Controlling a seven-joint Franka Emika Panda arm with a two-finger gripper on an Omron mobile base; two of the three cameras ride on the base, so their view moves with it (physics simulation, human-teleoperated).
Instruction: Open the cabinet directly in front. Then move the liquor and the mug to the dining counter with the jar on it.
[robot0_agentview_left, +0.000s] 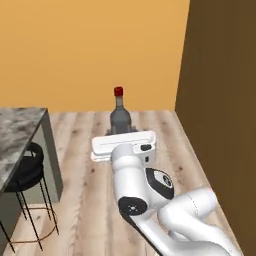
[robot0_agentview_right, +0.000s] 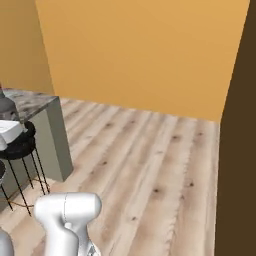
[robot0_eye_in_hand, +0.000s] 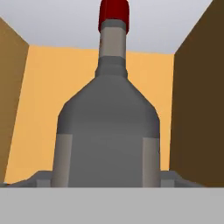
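Observation:
The liquor (robot0_agentview_left: 120, 116), a grey glass bottle with a red cap, stands upright in my gripper (robot0_agentview_left: 121, 133), which is shut on its lower body above the wooden floor. In the hand view the liquor (robot0_eye_in_hand: 107, 131) is very close, with a dark fingertip low on each side of it and my gripper (robot0_eye_in_hand: 107, 179) around its base. The right base view catches the liquor (robot0_agentview_right: 5, 107) at the left edge. The dining counter (robot0_agentview_left: 15, 132), a speckled marble top, lies to the left of the bottle, and its corner (robot0_agentview_right: 37, 102) appears again in the right base view. The cabinet, the mug and the jar are out of view.
A black stool (robot0_agentview_left: 25, 170) stands against the counter's end, and the same stool (robot0_agentview_right: 20, 145) is seen from the right. A dark brown wall (robot0_agentview_left: 220, 100) runs along the right side. An orange wall (robot0_agentview_right: 140, 55) closes off the wooden floor (robot0_agentview_right: 150, 165) ahead.

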